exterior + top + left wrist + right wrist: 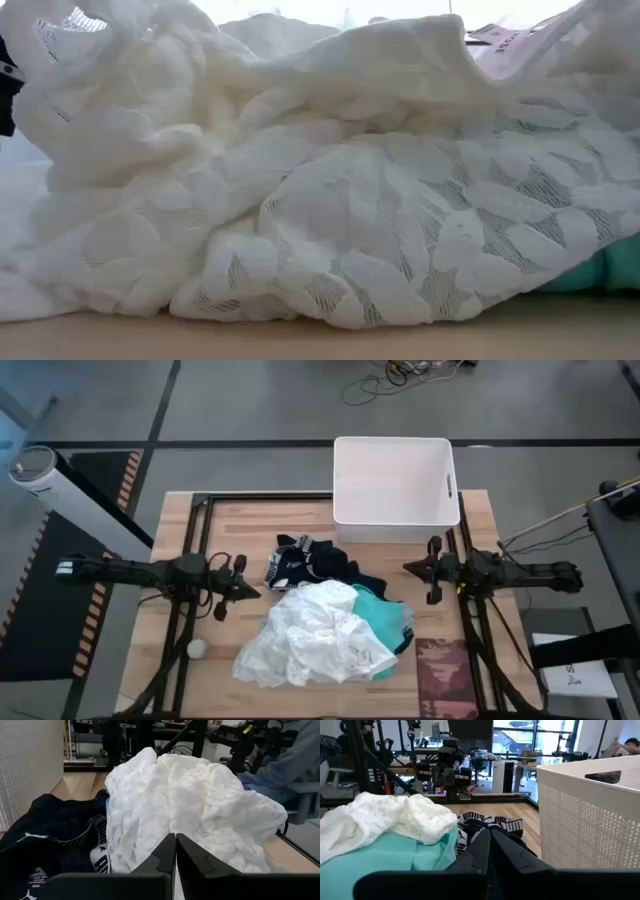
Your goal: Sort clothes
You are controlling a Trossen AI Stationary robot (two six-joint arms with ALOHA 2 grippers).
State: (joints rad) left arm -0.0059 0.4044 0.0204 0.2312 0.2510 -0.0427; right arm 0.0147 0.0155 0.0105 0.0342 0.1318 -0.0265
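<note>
So the clothes (325, 622) lie in one soft heap in the middle of the tabletop (480, 535), and none of them has gone into the white basket (392, 485) at the far edge, which looks empty from above. That is likely why the heap sits just there: it is between the two arms, so each one can reach it, and the basket is close by for dropping things in. The big white garment (312, 635) is on top and at the near side. The teal garment (385, 615) peeks out on the right side of it. The navy garment with white print (305, 560) lies at the far side, closest to the basket. A dark red mat (443, 675) lies flat at the near right corner, and a small pale ball (197, 648) rests near the left edge. The left pincer (240, 575) is just beside the heap on its left, low and pointing level toward the clothes, and its two fingers are pressed together with nothing in them. The right pincer (432, 568) is on the other side, a little apart from the heap and right by the basket corner, also stretched out level, and its fingers are closed on nothing too. My guess is that sorting has not started yet.
</note>
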